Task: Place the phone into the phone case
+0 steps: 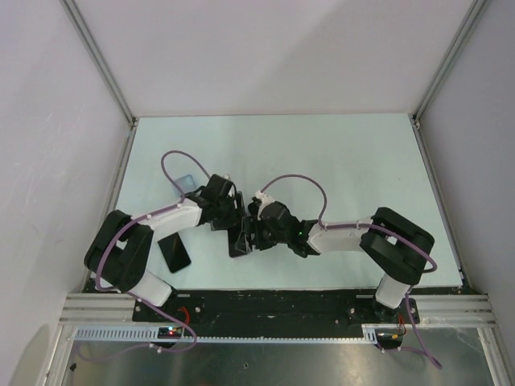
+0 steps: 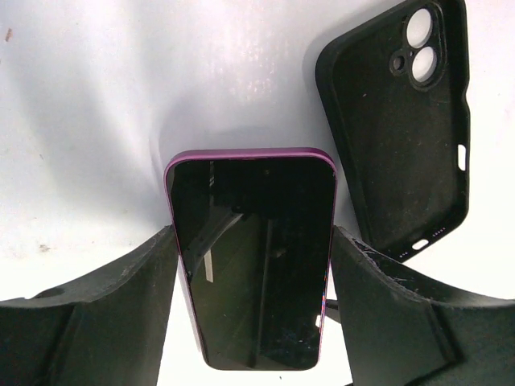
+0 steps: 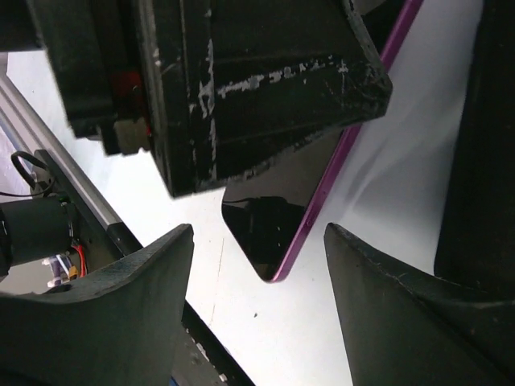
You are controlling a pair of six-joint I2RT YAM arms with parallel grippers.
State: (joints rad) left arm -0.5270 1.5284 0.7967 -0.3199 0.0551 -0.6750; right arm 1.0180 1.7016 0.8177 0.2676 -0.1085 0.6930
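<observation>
Phone, a dark screen with a purple rim, is gripped across its long edges by the left pincer, whose 2 fingers press on either side with no gap showing. I cannot tell whether its far end touches the white surface. The right pincer is spread wide and holds nothing, with 1 corner of the phone showing between its fingers and apart from both. A black case lies hollow side up just beside the phone, camera cut-outs at its far end. In the overhead view a pale-blue phone case peeks out beside the left arm, mostly hidden and apart from the 2 pincers. I judge the step in hand to be the carry: the phone is gripped but not yet in any case. The next move calls for bringing the phone over the case, squaring its edges with the rim, matching the camera end, then pressing it in, with the free pincer likely steadying the case.
</observation>
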